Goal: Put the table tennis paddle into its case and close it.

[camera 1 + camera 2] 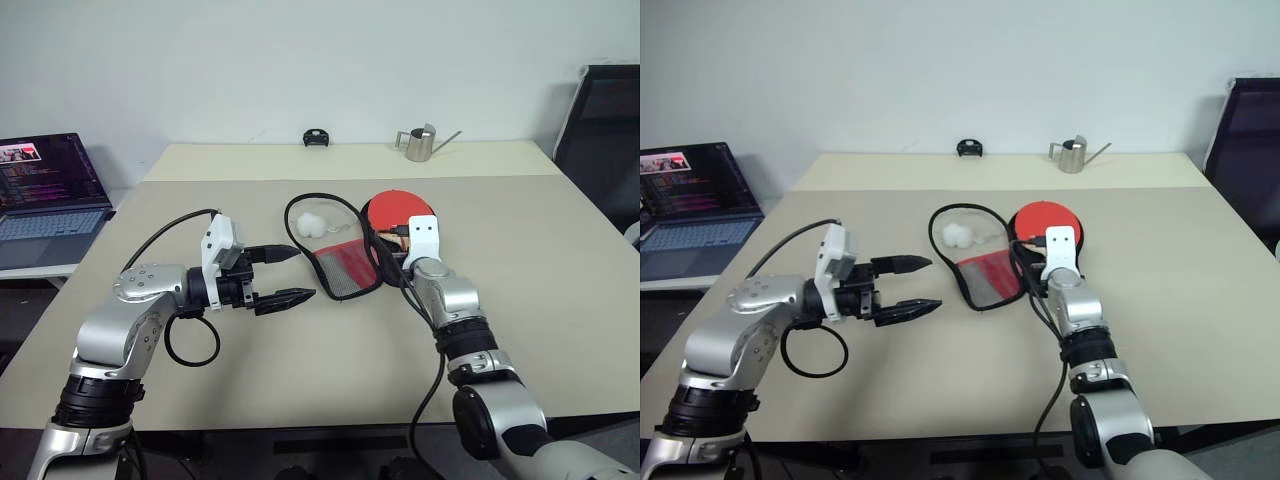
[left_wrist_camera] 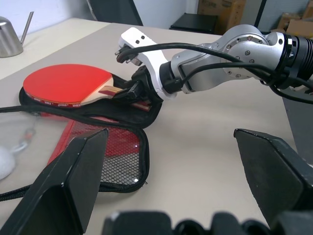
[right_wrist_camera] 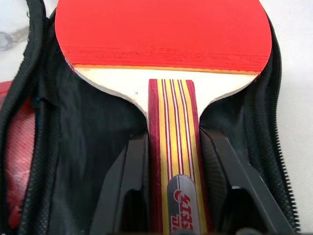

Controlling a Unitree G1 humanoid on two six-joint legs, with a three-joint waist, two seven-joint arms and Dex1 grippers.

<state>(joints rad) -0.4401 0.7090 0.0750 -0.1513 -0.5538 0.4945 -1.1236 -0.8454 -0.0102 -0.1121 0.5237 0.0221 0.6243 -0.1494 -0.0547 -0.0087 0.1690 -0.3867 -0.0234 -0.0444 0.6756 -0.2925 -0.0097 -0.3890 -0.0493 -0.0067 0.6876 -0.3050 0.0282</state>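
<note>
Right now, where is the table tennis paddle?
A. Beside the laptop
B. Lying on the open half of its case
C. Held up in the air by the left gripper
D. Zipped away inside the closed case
B: the table tennis paddle lies on the black inner side of the open case, with the right gripper at its handle and the case's red mesh flap folded out to the side.

The right gripper (image 2: pixel 138 91) hides the table tennis paddle's (image 3: pixel 164 34) handle end; whether its jaws touch the handle cannot be told. The laptop (image 1: pixel 45 195) is cut off.
</note>
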